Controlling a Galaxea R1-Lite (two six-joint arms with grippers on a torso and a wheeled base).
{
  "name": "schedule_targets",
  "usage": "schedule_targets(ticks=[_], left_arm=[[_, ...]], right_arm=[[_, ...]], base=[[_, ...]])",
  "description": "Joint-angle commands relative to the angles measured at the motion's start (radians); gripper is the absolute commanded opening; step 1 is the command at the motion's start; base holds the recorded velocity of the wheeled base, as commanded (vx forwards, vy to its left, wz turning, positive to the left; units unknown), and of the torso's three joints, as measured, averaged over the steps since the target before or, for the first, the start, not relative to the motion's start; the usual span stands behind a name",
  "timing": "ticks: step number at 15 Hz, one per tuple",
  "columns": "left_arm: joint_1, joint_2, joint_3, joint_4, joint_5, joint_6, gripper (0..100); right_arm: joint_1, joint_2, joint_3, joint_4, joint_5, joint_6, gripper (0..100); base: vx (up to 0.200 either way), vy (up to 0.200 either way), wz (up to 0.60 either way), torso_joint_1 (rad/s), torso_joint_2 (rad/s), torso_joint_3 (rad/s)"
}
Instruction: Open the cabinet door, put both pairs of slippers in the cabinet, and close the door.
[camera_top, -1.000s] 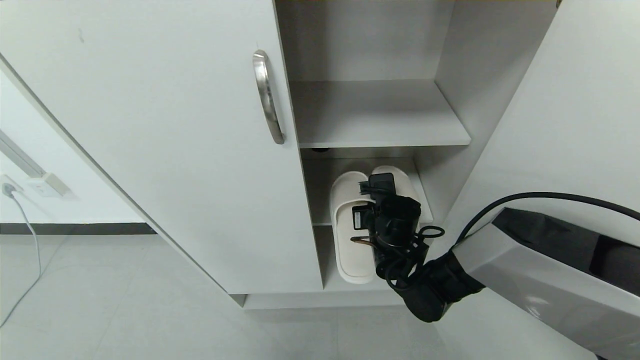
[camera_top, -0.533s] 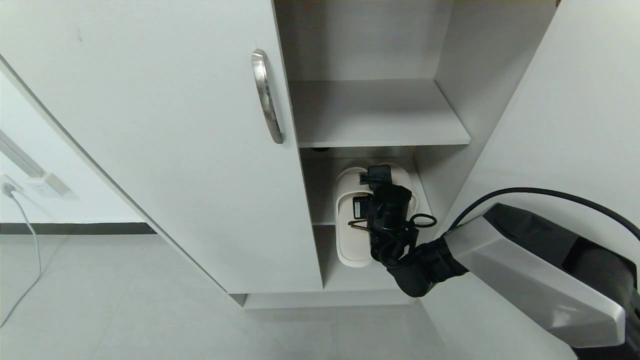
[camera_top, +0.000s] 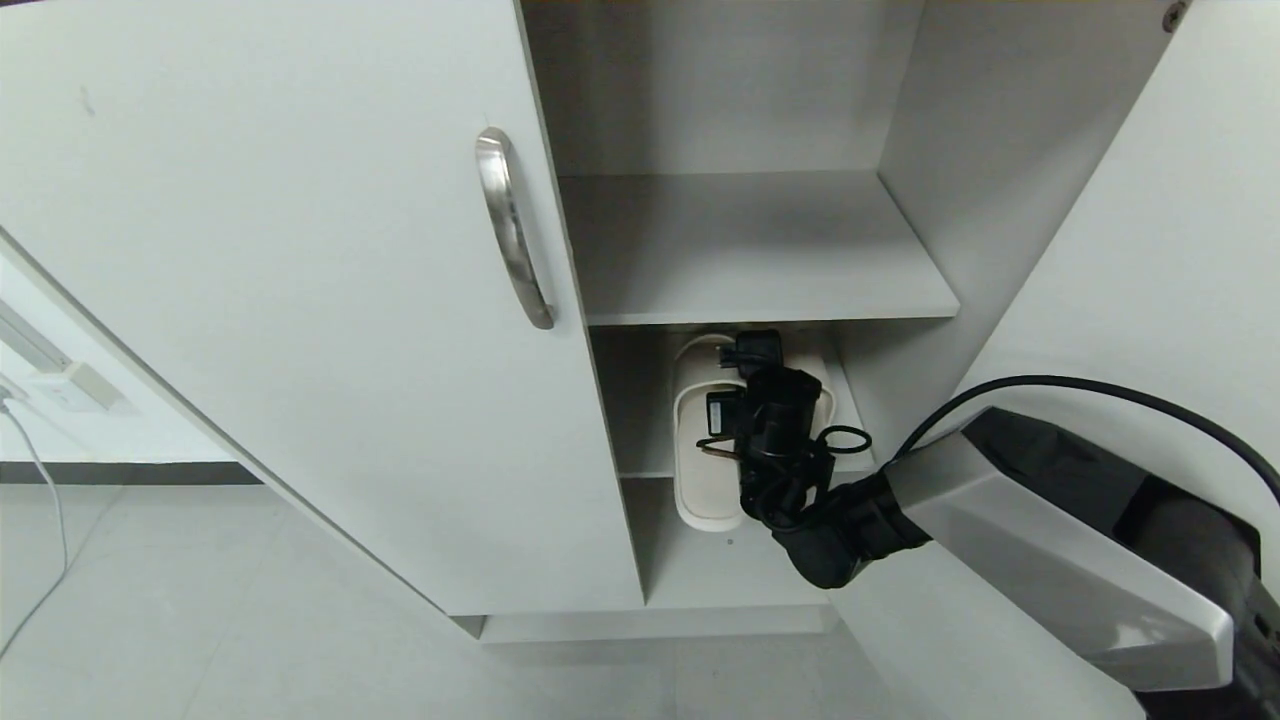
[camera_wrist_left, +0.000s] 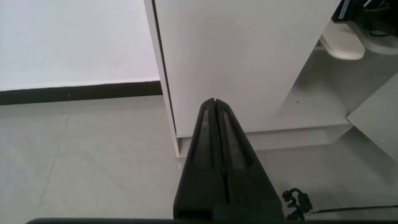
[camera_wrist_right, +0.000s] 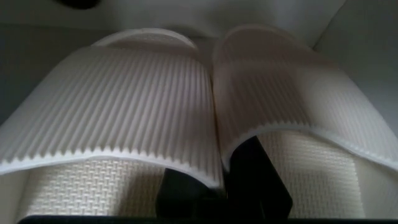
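No text, number or sign that I can read from here, one small pale label on the black wrist end of the right arm, its print too small for me

Three views, slippers in common

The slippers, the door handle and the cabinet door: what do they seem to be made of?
The slippers look like soft foam or rubber, matte cream: fine moulded ribs on the straps, waffle-textured footbeds. The handle seems brushed metal: silvery, with soft highlights along its curve. The cabinet door is likely laminated board, smooth matte white: flat, no grain visible.
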Motion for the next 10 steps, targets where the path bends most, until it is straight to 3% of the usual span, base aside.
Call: schedule_targets(ticks=[1,6,10], left_arm=[[0.0,0.001,0.0,0.0,0.0,0.0,0],[-0.002,0.001,0.0,0.0,0.0,-0.001,0],[0.0,0.001,0.0,0.0,0.001,-0.003,0]], right_arm=[[-0.003,0.011,-0.029,0.008,0.0,0.006,0],[-0.031,0.039,-0.089,0.06,0.019,0.011,0],[-0.036,0.062,-0.202,0.18,0.025,0.049,0]], base=[[0.0,0.0,0.0,0.0,0.0,0.0],[0.0,0.0,0.0,0.0,0.0,0.0],[0.0,0.0,0.0,0.0,0.0,0.0]])
